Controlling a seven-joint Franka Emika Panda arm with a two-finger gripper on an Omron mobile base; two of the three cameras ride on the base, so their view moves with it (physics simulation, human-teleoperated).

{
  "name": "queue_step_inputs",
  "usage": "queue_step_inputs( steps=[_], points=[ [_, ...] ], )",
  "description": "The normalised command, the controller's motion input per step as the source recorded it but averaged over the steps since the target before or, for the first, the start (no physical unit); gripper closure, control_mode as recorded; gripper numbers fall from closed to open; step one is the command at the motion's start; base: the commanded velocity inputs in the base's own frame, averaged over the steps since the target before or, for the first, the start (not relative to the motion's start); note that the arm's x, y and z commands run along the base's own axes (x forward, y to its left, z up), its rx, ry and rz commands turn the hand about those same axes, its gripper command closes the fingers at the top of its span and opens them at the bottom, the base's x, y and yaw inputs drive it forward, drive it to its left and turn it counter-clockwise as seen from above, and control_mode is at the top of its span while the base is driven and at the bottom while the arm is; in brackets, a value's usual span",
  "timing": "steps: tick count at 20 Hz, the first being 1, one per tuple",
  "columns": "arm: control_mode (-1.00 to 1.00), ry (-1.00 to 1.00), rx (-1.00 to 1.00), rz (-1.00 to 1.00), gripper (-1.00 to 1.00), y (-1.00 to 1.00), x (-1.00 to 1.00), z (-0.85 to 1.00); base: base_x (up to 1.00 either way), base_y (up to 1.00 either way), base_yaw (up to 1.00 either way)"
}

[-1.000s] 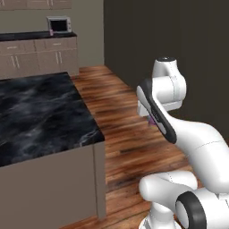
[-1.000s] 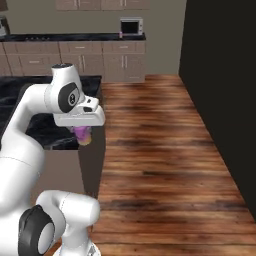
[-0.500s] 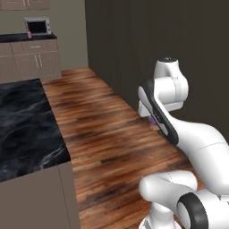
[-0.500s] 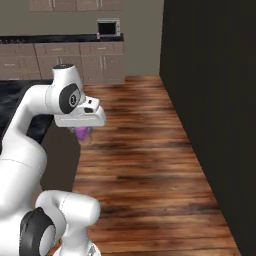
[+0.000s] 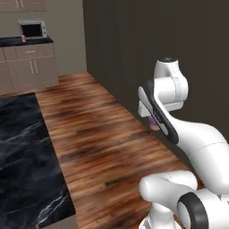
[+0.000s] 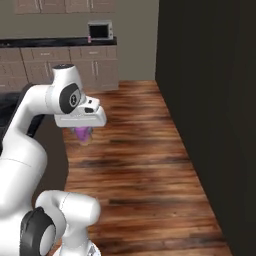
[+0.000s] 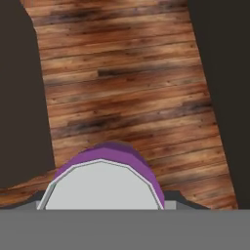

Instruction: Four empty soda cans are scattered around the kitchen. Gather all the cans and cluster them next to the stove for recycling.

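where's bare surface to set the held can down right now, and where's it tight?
Gripper holds a purple soda can over the wood floor. Free: the black marble counter left of the arm looks bare in its visible part. The far counter is crowded at the microwave, with a small pink thing beside it. Tight: the dark wall on the right.

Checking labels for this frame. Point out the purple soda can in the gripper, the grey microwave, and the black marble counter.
purple soda can (image 7: 102, 188): hand view, on its silver top.
grey microwave (image 6: 100, 30): right base view, on its front door.
black marble counter (image 5: 24, 165): left base view, on its bare top.
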Motion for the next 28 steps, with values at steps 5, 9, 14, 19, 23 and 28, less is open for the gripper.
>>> queue_step_inputs(
  steps=[5, 9, 14, 19, 23, 28],
  points=[
    [1.0, 0.0, 0.0, 0.0, 1.0, 0.0, 0.0, 0.0, 1.0, -0.08, 0.0],
    [1.0, 0.0, 0.0, 0.0, 1.0, 0.0, 0.0, 0.0, 1.0, -0.07, 0.0],
    [1.0, 0.0, 0.0, 0.0, 1.0, 0.0, 0.0, 0.0, 1.0, -0.07, 0.01],
    [1.0, 0.0, 0.0, 0.0, 1.0, 0.0, 0.0, 0.0, 1.0, -0.07, 0.02],
    [1.0, 0.0, 0.0, 0.0, 1.0, 0.0, 0.0, 0.0, 1.0, -0.05, 0.02],
    [1.0, 0.0, 0.0, 0.0, 1.0, 0.0, 0.0, 0.0, 1.0, 0.0, 0.03]
  ],
)
